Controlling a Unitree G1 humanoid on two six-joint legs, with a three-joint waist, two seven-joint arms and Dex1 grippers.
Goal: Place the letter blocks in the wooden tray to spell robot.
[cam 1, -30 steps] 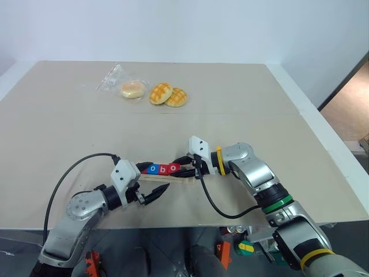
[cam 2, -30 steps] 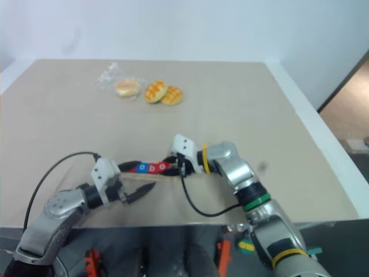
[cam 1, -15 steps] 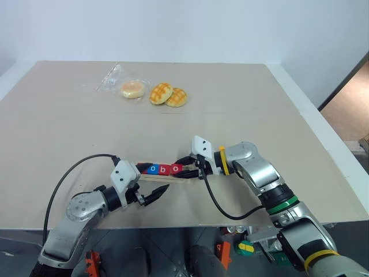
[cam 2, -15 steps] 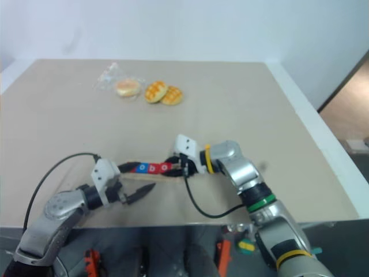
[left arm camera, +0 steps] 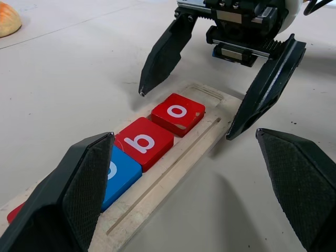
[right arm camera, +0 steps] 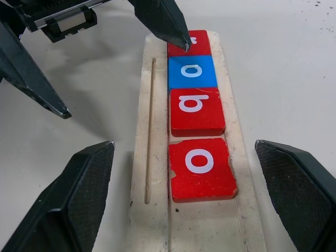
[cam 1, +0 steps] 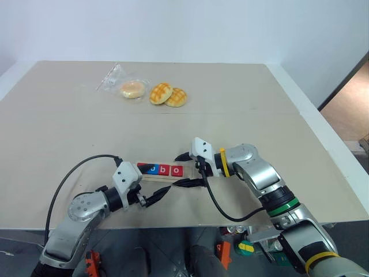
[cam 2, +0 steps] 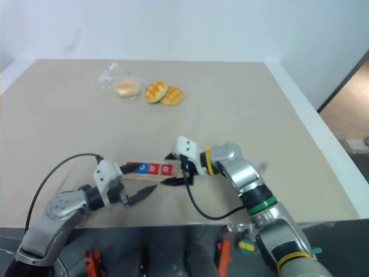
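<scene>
Letter blocks (right arm camera: 197, 123) between spread right tool (right arm camera: 197, 210) fingers.

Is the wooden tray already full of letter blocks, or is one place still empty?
Not full. The wooden tray holds four letter blocks, r, a, b, o; the slot past the o is bare.

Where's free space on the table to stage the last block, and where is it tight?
Free: the table between the buns and the wooden tray, plus its far right. One slot stays bare past the red o block. Tight: both open end effectors, left and right, flank the tray.
</scene>
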